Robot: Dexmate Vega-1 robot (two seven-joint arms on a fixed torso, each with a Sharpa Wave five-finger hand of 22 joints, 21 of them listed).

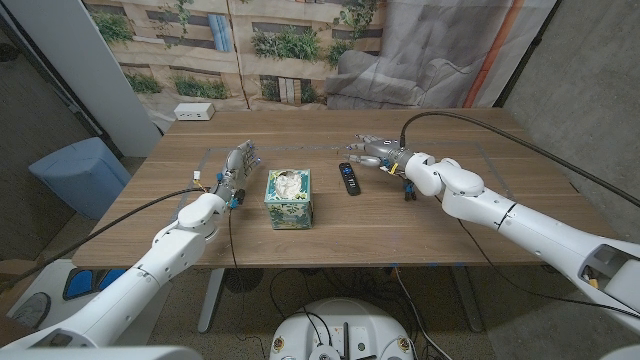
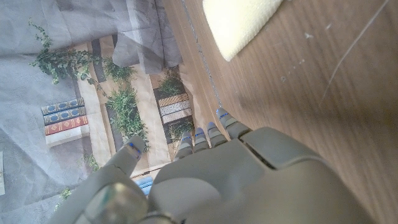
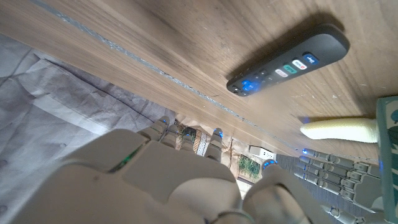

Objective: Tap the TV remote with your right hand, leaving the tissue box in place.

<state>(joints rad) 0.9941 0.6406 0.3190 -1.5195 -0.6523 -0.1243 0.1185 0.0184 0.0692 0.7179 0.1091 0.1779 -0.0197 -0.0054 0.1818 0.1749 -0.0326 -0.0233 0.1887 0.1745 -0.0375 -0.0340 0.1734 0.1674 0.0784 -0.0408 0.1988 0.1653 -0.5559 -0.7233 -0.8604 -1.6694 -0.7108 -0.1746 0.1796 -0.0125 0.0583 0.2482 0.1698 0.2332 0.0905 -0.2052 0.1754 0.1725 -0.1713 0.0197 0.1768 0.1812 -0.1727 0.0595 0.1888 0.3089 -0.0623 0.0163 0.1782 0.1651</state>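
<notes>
The black TV remote (image 1: 349,178) lies on the wooden table (image 1: 420,225) right of centre, its coloured buttons (image 3: 287,61) facing up. My right hand (image 1: 375,152) hovers just behind and to the right of the remote's far end, with fingers spread and nothing in them. Its fingertips (image 3: 186,132) stand apart from the remote. The teal tissue box (image 1: 288,198) stands upright left of the remote, and its edge (image 3: 388,155) also shows in the right wrist view. My left hand (image 1: 238,165) waits left of the box, fingers (image 2: 208,134) stretched out, holding nothing.
A small white box (image 1: 194,111) sits at the table's far left corner. A blue bin (image 1: 80,172) stands on the floor left of the table. A printed backdrop and grey cloth hang behind the far edge. A blurred pale shape (image 2: 239,22) shows on the wood.
</notes>
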